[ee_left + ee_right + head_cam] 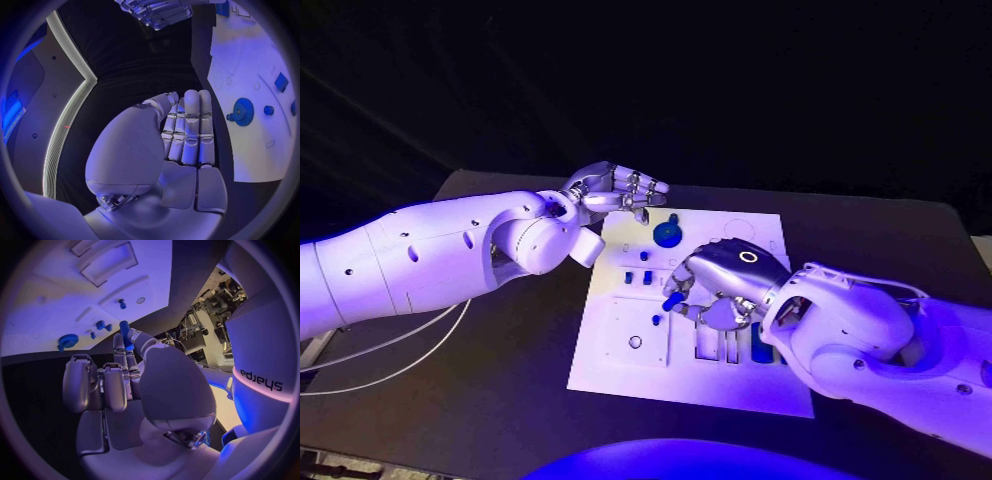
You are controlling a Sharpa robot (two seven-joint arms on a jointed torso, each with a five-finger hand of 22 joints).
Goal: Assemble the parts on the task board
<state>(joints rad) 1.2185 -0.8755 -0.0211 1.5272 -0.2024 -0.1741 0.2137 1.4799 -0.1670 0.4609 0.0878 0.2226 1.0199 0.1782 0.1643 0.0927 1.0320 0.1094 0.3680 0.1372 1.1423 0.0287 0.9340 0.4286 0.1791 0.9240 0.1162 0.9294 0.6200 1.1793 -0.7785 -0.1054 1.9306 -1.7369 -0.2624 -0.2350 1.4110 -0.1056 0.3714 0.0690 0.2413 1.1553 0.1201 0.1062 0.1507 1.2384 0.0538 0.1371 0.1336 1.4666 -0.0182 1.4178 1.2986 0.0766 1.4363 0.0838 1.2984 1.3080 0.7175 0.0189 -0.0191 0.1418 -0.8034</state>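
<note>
**My right hand is holding a little blue peg over the board**

I am holding a small blue peg (125,335) in my right hand (715,283). I am pinching it between my thumb and a finger, and my other fingers are curling in beside it. The peg is long and thin. Its long way is running along my fingertips, and its free end is sticking out toward the task board (625,360).

My right hand is hanging over the middle of the white board, so it is the nearer hand for this job. The board is lying flat on the black desk (502,400), right under my fingers. I think the peg has to tip down and go into a hole just below it, but I cannot tell which hole is the right one.

My left hand (615,190) is waiting near the far left corner of the board. Its fingers are straight and close together, with the thumb off to one side, and it is holding nothing.

The board is holding other things. A blue gear (668,235) is sitting near the far edge, close to my left hand. Some small blue pegs (638,278) are standing in the board near my right hand. A tall blue block (760,345) is sitting in a slot at the near side, beside my right wrist.
</note>
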